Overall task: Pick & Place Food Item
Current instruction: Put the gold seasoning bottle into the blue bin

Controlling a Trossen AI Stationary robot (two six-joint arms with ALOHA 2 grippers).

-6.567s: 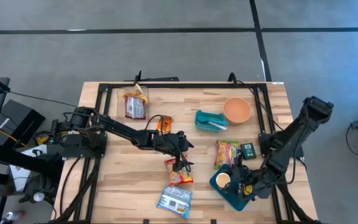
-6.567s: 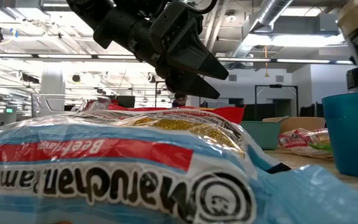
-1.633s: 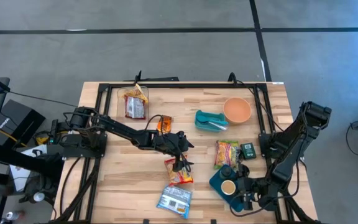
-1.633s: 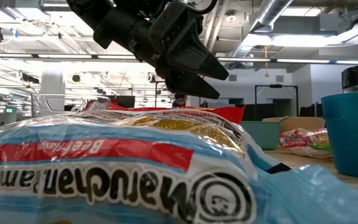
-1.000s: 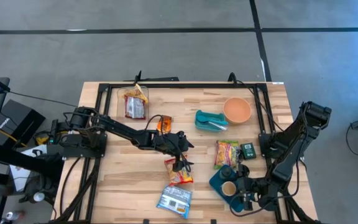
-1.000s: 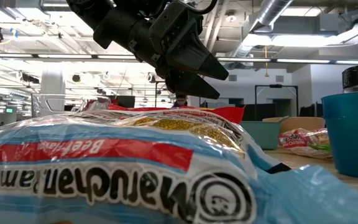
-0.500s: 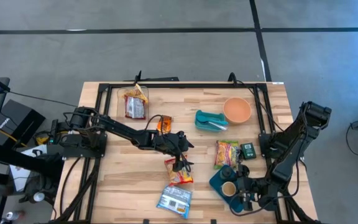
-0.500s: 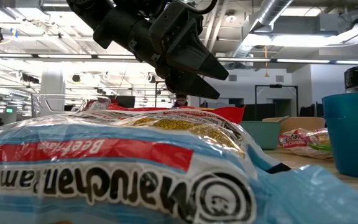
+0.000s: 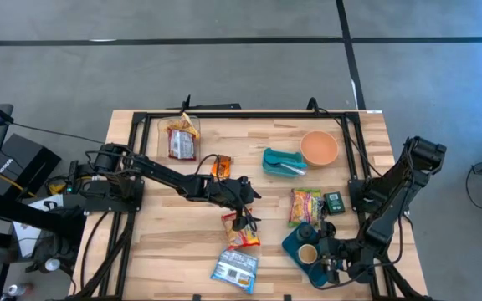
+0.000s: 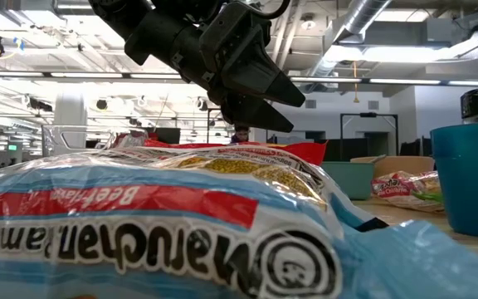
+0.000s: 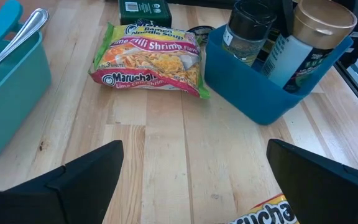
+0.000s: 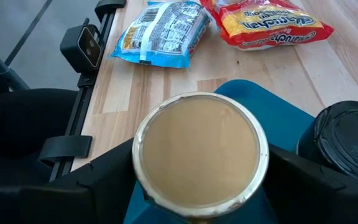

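Observation:
A jar with a gold lid (image 12: 201, 149) stands in the blue bin (image 9: 295, 245) near the table's front right, beside a black-lidded jar (image 12: 347, 140). My right gripper (image 12: 201, 171) is part open around the gold-lidded jar, which also shows in the high view (image 9: 307, 252). My left gripper (image 9: 243, 211) hangs open above a red and yellow ramen packet (image 9: 241, 232) lying flat at the table's middle. Its fingers (image 11: 86, 180) stand wide apart. A blue ramen packet (image 9: 234, 269) lies flat near the front edge. My right gripper has the gold-lidded jar between its two fingers, one on each side just under the lid's rim (image 12: 138, 158). The fingers come from the table's right, slanting down. The jar stands upright inside the blue bin. The lid hides its body.
A shrimp ramen packet (image 9: 304, 205) and a small green box (image 9: 334, 201) lie beside the bin. A teal tray with utensils (image 9: 283, 161) and an orange bowl (image 9: 319, 148) stand farther back. Two more packets (image 9: 181, 138) (image 9: 218, 165) lie at the back left.

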